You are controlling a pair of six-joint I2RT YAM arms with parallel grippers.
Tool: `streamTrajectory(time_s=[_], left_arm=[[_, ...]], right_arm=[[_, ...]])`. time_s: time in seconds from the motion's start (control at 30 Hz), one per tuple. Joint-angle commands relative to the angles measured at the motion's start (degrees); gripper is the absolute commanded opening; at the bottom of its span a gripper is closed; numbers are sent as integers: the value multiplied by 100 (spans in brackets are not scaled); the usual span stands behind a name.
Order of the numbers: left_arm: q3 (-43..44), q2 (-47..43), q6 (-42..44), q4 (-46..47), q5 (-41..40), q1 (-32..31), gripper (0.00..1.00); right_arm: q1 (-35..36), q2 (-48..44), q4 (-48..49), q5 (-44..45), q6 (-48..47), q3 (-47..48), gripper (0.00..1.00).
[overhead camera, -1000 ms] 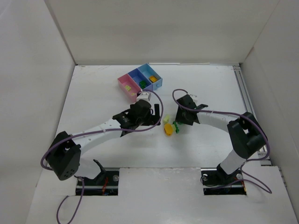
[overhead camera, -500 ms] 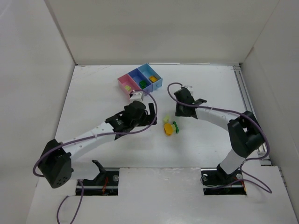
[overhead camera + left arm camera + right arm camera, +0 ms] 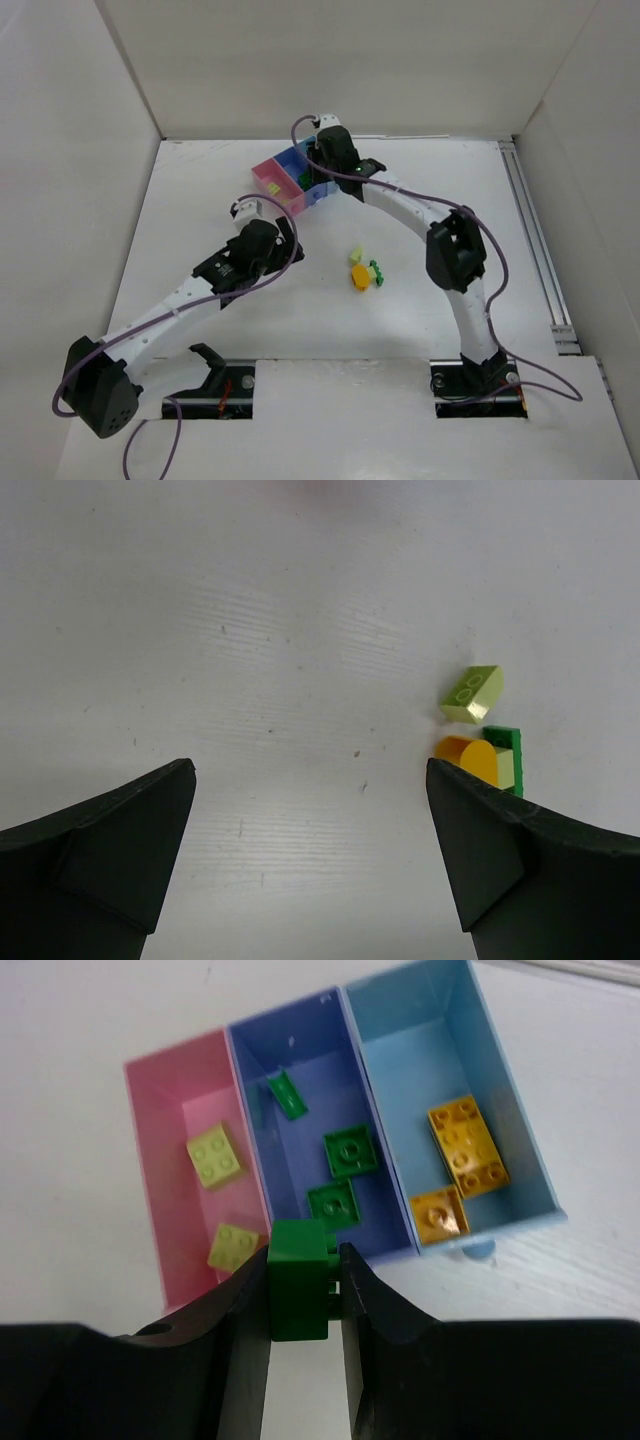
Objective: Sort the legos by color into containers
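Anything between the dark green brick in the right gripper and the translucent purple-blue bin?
Nothing visible: the right gripper holds the dark green brick above the open-topped purple-blue bin, which contains three green pieces.

Right claw (image 3: 317, 166) hangs over the row of containers (image 3: 268, 182).

Top external: high, behind the arm bases, looking down and forward over the whole bench (image 3: 200, 190). Near edge at bottom, far edge at top. Distant.

Left wrist: close, facing down at mid-bench. Left fingers (image 3: 100, 860) fill the view's lower corners, loose legos (image 3: 478, 760) at right.

Right wrist: close above the containers (image 3: 425, 1045) by the far edge. Right fingers (image 3: 225, 1330) at bottom, green lego (image 3: 298, 1280) between them.

Top view shares the loose legos with the left wrist and the containers with the right wrist.
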Motion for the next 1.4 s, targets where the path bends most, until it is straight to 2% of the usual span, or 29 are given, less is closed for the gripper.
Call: streamTrajectory(time_s=[0.0,0.2,0.27,0.3,0.33,0.4,0.47,0.6,0.73,0.87,0.9,0.93,1.0,1.1,1.23,1.37], left_arm=[[207,-128,-78,-188,-257,38,100],[270,-180,-25,-240,-188,38,100],[270,-180,-25,-240,-188,38,100],[270,-241,27,-240,-188,38,100],[270,-242,28,-188,-188,38,100],[217,-242,89,-135,-188,38,100],[217,-242,167,-30,-135,38,100],[340,-93,422,23,75,38,100],[594,336,932,321,356,38,100],[1086,1197,1485,621,489,-356,100],[1409,1408,1600,699,489,-436,100],[1578,1602,1844,778,576,-506,100],[2129,2217,2092,779,638,-795,97],[2668,2955,2584,779,718,-1208,94],[3493,3712,2568,568,1165,-1394,90],[3670,4126,2235,629,1535,-1394,85]], right_arm=[[10,590,41,-504,-182,996,24],[10,1251,86,-400,-182,1876,33],[10,1304,85,-453,-182,1877,43],[10,1252,85,-505,-182,1755,45],[10,1130,225,-506,-182,1658,53],[10,980,279,-454,-182,1456,54],[10,751,331,-453,-235,1402,62],[-43,207,402,-453,-235,1008,62],[-165,-803,481,-34,-235,-10,64],[-560,-2147,613,460,37,-1731,64],[-666,-2428,613,513,116,-2466,64],[-789,-2971,613,514,299,-2830,64],[-1139,-3466,613,584,415,-3777,64],[-1544,-4389,613,698,556,-4772,64],[-2001,-5190,376,891,688,-5364,64],[-2345,-5489,-1,962,740,-5550,65]])
